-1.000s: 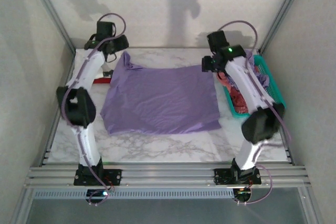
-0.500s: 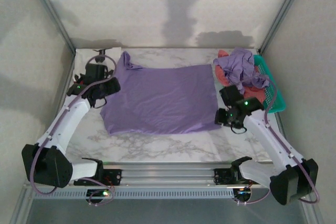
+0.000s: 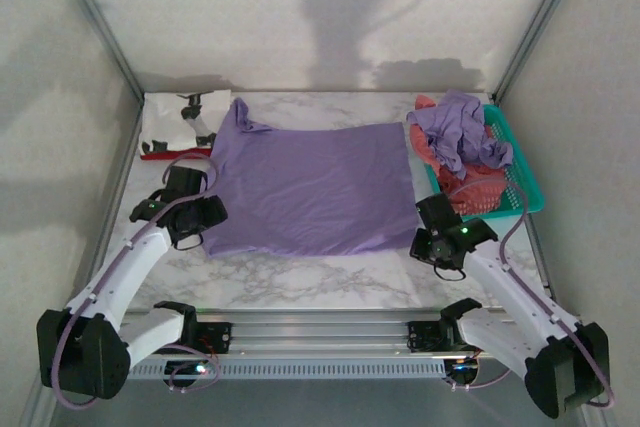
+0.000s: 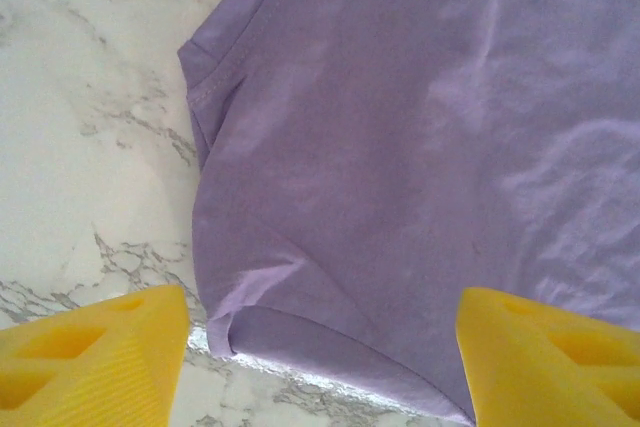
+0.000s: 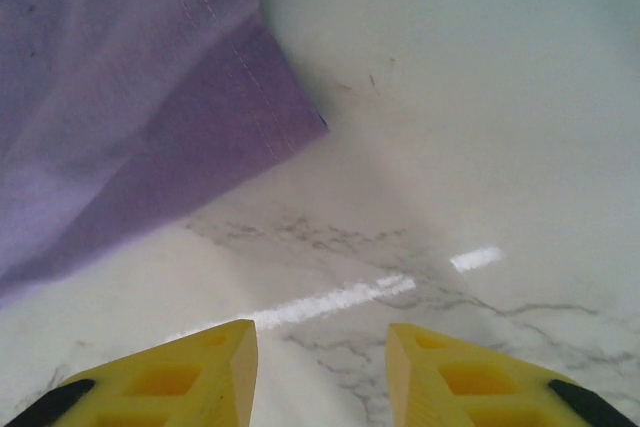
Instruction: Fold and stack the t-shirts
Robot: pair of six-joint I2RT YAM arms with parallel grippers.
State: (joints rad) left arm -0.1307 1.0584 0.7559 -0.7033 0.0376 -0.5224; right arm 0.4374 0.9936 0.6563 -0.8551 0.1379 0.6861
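Note:
A lavender t-shirt [image 3: 310, 187] lies spread flat on the marble table [image 3: 300, 277]. My left gripper [image 3: 208, 219] hovers low at its near left corner. In the left wrist view the left gripper [image 4: 320, 377] is open, yellow fingers [image 4: 95, 357] wide apart, with the shirt's folded-under sleeve corner [image 4: 300, 287] between them. My right gripper [image 3: 428, 240] is by the near right corner. The right wrist view shows the right gripper [image 5: 320, 377] open over bare marble, the hem corner [image 5: 200, 97] ahead and to the left. More t-shirts, a purple one [image 3: 460, 127] and a coral-red one [image 3: 437, 152], are heaped at the basket.
The teal mesh basket [image 3: 522, 172] stands at the right edge. A white t-shirt with black print [image 3: 170, 125], a red edge [image 3: 175, 154] under it, lies at the back left. Metal rails run along the near edge [image 3: 320, 332]. Walls enclose three sides.
Both arms have swung from the far side of the shirt down to its near corners, uncovering the basket and the white shirt. The right jaws have narrowed.

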